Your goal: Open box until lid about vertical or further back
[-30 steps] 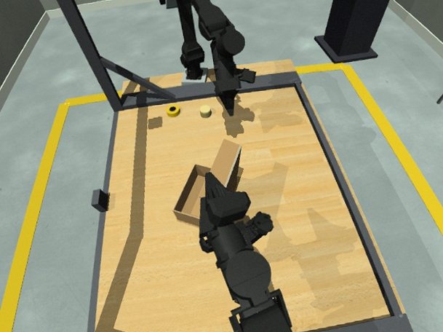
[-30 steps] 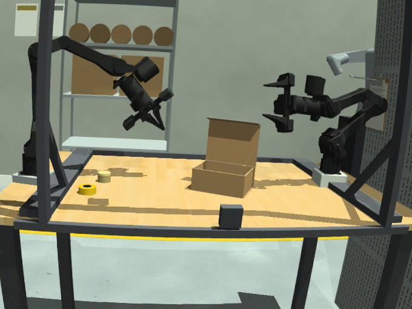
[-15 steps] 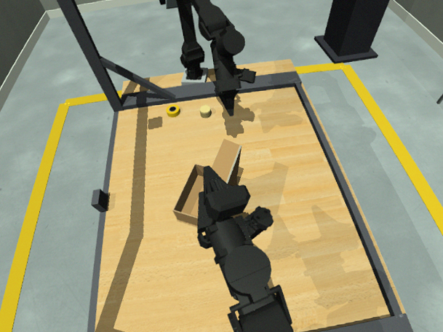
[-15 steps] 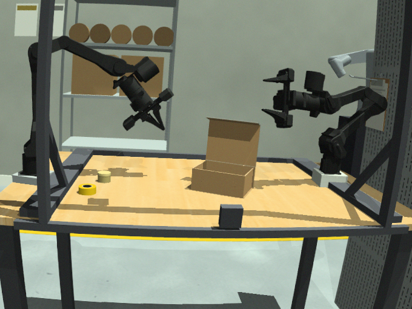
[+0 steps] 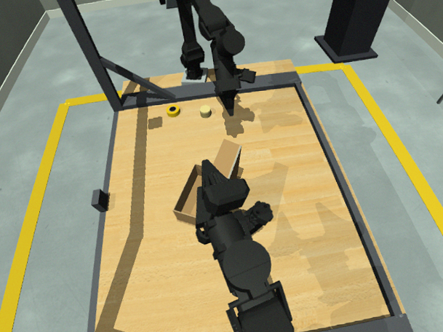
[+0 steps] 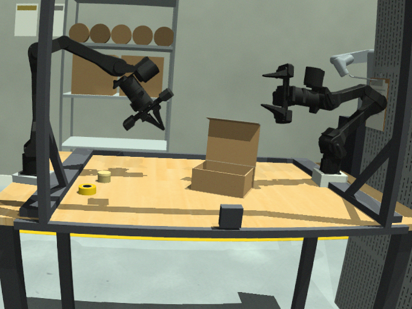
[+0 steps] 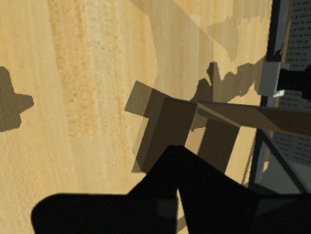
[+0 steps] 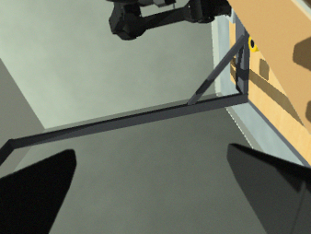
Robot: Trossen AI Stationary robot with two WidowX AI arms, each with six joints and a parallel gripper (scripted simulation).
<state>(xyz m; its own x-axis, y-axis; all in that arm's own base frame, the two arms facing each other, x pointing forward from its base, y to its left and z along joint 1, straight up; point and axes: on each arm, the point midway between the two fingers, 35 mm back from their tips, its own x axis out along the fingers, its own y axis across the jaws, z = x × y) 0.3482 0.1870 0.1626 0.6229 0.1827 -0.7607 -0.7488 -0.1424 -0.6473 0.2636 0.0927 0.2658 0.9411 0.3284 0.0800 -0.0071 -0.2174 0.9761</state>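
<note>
The cardboard box (image 5: 184, 217) (image 6: 216, 182) (image 7: 174, 129) stands upright on the table. Its lid (image 6: 231, 146) is up and looks about vertical. The flap (image 5: 226, 155) juts from the lid's top edge over the box; in the exterior view it shows nearly edge-on. My left gripper (image 5: 231, 112) (image 6: 163, 128) (image 7: 175, 152) is shut and empty, raised in the air to one side of the box. My right gripper (image 6: 262, 89) (image 8: 153, 154) is open and empty, above and beside the lid, with a gap to it. In the top view the right arm hides part of the box.
A yellow tape roll (image 5: 173, 111) (image 6: 86, 189) and a pale round tub (image 5: 205, 111) (image 6: 103, 177) stand near the left arm's end of the table. A dark block (image 5: 100, 200) (image 6: 231, 216) sits on the frame's edge. Frame posts and braces rise at the table's corners.
</note>
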